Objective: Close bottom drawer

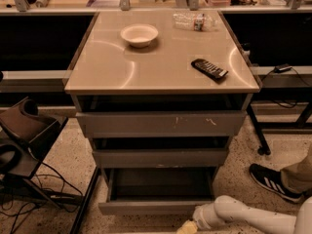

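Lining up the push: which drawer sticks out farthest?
The bottom drawer, grey tray exposed, gripper before its front, right of centre; middle drawer and top drawer barely protrude.

My arm sits low in front of the bottom drawer, gripper leading.

From my seat, the white arm [258, 218] enters at the lower right corner, lies nearly level, and reaches leftward in front of the bottom drawer [156, 207]. Its thick outer link narrows to a rounded wrist joint [209, 215], which sits just below the right end of the drawer's front panel. Past the wrist, the gripper [186, 227], yellowish at its end, angles down and to the left. It is below the drawer front and right of its middle, partly cut off by the lower edge of my view. I cannot tell whether it touches the drawer front.
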`<action>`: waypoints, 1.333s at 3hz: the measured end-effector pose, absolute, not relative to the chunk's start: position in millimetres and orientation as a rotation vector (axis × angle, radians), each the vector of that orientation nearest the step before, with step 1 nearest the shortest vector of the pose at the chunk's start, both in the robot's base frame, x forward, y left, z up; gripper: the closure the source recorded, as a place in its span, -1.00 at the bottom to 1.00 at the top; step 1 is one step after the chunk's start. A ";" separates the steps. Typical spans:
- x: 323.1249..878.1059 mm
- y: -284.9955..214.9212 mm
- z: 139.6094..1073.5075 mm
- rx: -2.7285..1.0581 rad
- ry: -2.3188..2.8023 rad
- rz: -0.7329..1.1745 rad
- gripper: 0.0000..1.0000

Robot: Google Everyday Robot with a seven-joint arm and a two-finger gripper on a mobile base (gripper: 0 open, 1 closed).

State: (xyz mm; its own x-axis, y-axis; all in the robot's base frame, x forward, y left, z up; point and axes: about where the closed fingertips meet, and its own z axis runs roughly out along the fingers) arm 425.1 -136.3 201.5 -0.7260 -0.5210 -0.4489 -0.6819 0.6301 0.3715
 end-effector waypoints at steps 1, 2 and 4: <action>441.5 -137.6 199.3 -0.964 2.567 0.745 -1.00; 479.1 -140.6 203.4 -0.952 2.579 0.732 -1.00; 581.0 -151.0 230.4 -0.895 2.578 0.714 -1.00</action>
State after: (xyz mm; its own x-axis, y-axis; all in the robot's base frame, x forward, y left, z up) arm 581.0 -151.0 230.4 -0.7524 -0.4856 -0.4450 -0.6453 0.6789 0.3504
